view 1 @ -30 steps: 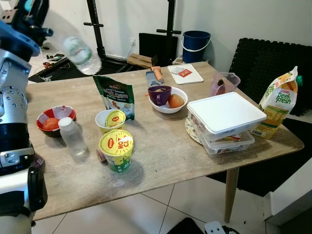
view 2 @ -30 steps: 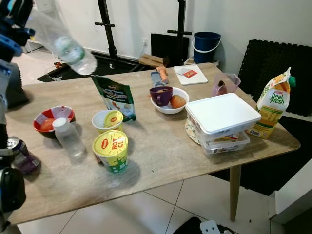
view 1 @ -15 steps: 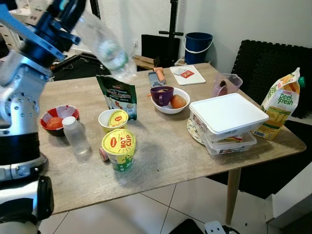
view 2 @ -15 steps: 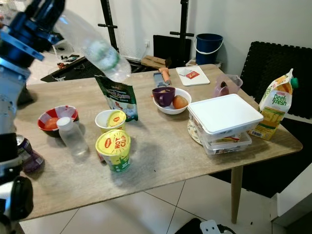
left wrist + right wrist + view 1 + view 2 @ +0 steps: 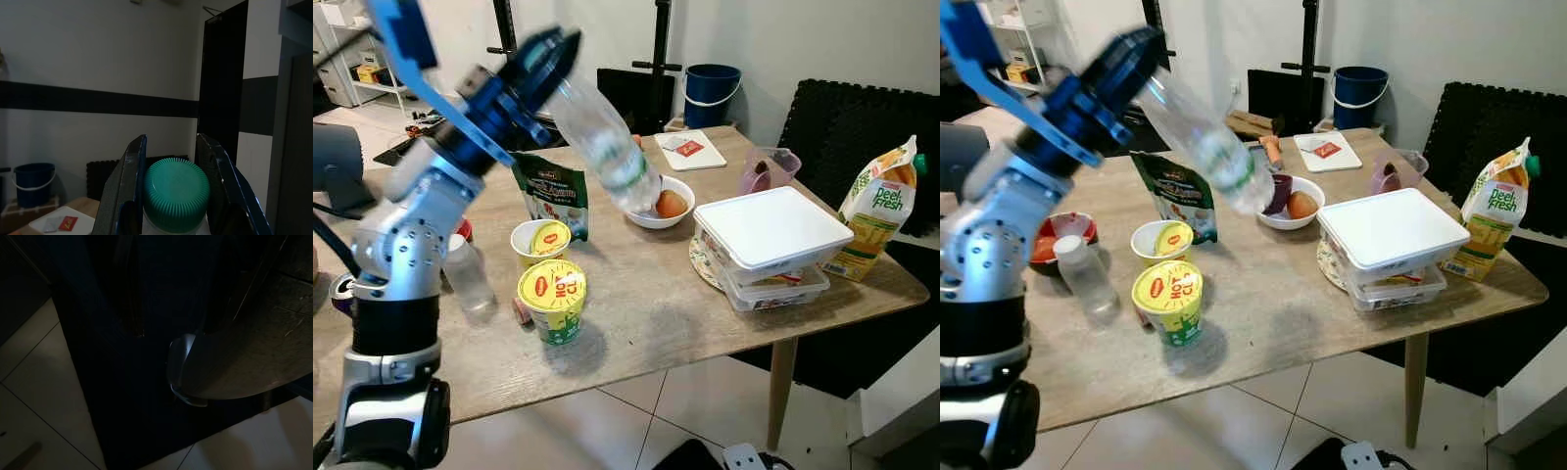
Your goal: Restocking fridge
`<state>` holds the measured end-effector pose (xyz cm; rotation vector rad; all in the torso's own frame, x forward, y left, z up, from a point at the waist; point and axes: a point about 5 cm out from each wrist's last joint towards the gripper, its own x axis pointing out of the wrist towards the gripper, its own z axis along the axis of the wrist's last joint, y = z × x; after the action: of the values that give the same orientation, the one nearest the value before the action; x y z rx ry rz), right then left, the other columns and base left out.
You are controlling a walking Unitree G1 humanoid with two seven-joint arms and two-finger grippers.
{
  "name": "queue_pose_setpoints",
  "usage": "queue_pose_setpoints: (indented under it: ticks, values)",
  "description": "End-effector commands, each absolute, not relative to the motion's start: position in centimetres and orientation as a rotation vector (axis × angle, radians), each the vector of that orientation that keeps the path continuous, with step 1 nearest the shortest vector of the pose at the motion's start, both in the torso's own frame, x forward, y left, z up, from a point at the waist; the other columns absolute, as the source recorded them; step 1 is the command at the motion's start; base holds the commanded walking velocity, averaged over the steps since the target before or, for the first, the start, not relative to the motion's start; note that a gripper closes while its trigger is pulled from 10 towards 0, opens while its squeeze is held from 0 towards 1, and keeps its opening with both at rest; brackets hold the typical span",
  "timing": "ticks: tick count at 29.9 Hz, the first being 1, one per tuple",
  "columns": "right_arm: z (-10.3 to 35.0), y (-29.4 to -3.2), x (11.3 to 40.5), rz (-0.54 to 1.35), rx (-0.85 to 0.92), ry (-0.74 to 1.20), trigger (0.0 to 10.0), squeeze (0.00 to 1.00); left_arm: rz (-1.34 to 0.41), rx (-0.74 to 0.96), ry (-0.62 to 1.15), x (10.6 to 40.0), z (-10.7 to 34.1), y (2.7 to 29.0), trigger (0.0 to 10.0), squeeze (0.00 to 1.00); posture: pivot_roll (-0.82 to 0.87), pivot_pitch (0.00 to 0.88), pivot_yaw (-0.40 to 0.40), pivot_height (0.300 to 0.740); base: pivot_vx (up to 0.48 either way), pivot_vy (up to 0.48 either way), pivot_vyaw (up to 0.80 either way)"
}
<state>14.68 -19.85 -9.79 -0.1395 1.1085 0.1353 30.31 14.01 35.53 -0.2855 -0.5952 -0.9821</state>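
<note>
My left gripper (image 5: 546, 61) is shut on a clear plastic bottle (image 5: 604, 149) with a green label. It holds the bottle tilted in the air above the wooden table (image 5: 651, 315). The bottle's free end hangs in front of the white bowl (image 5: 668, 208) that holds an orange fruit. In the left wrist view the bottle's green cap (image 5: 176, 190) sits between the two black fingers (image 5: 128, 186). The right wrist view is very dark, with a curved grey shape (image 5: 230, 357) above pale floor tiles.
On the table stand a yellow-lidded cup of noodles (image 5: 551, 299), a smaller cup (image 5: 537, 240), a green pouch (image 5: 554, 194), a small clear bottle (image 5: 469, 276), stacked lidded containers (image 5: 770, 240), a juice carton (image 5: 877, 204) and a pink cup (image 5: 760, 166). A blue bucket (image 5: 710, 90) stands behind.
My left arm has swung the bottle to the right and downward, from the table's far left to in front of the white bowl. The camera has shifted a little.
</note>
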Motion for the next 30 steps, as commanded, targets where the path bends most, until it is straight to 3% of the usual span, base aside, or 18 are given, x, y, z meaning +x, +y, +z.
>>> queue_pose_setpoints:
  ticks: [1,30]
  values:
    - [-10.0,-19.8,14.2,0.125,-0.129,1.123,10.0,0.00,-1.026,-0.305,-0.600,29.7,35.5,13.5,10.0,0.00,0.01,0.054,0.030,0.740,0.000,0.000,0.00]
    - [-9.9,-19.7,14.4,0.135,-0.121,1.113,10.0,0.00,-1.207,-0.301,-0.488,28.0,32.5,9.1,10.0,0.00,0.01,0.051,0.030,0.740,0.000,0.000,0.00]
